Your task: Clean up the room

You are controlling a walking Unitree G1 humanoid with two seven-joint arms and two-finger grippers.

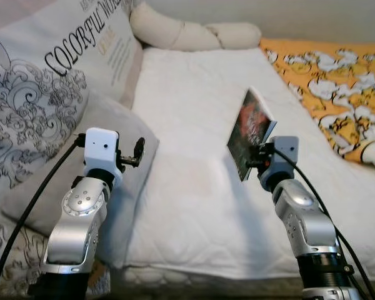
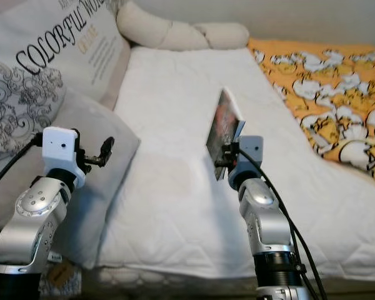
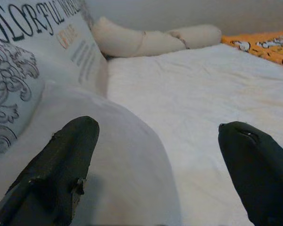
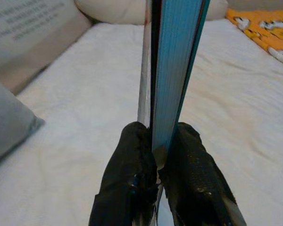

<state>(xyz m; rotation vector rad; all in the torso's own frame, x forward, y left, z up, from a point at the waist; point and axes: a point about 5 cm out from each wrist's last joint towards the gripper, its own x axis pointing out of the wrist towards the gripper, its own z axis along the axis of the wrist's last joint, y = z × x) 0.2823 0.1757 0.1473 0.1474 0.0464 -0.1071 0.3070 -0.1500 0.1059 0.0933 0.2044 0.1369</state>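
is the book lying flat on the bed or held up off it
Held up, standing on edge. The right gripper is shut on the book, lifted above the white mattress.

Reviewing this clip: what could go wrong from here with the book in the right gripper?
The right gripper pinches the book only at its near edge, upright above the white mattress; it may pivot or slip out. The covers could fan open, since the grip is narrow. The left gripper is open over the grey pillow, offering no support.
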